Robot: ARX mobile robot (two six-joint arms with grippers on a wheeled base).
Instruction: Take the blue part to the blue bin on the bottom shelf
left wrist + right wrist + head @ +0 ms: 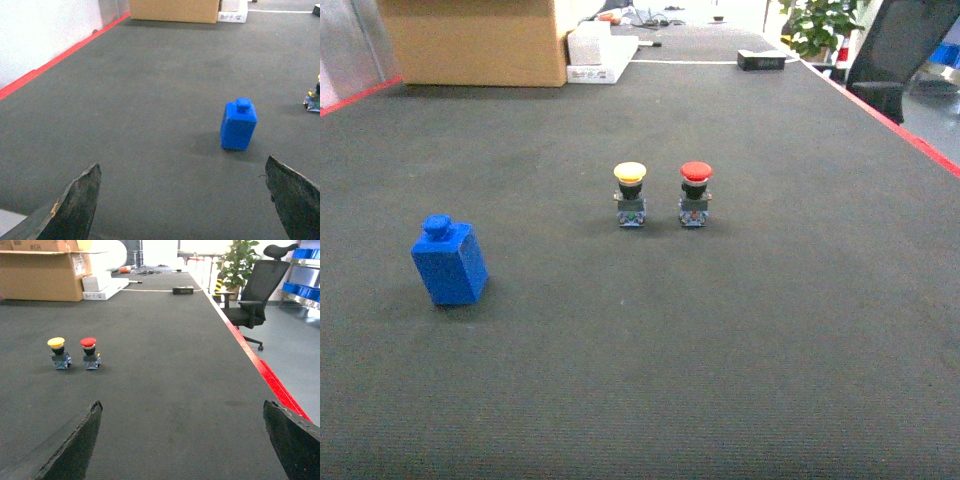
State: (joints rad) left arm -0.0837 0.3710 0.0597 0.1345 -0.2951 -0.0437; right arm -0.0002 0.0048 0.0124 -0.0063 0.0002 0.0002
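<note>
The left gripper (182,200) is spread wide apart, and nothing is held or touched by it. The right gripper (182,440) is spread wide too, with nothing in it. The blue part (448,261) is seen standing upright on the dark mat (770,330), near the mat's left edge, its small knob pointing up. A yellow button (630,193) and a red button (695,194) are set side by side near the middle

Dark grey ribbed table mat (740,350), red-taped borders (260,365). Large cardboard box (480,40) at far end, white foam blocks (600,55) beside. Black office chair (252,292) and potted plant (237,260) off right edge. White wall (40,30) left. Bright daylight rear.
</note>
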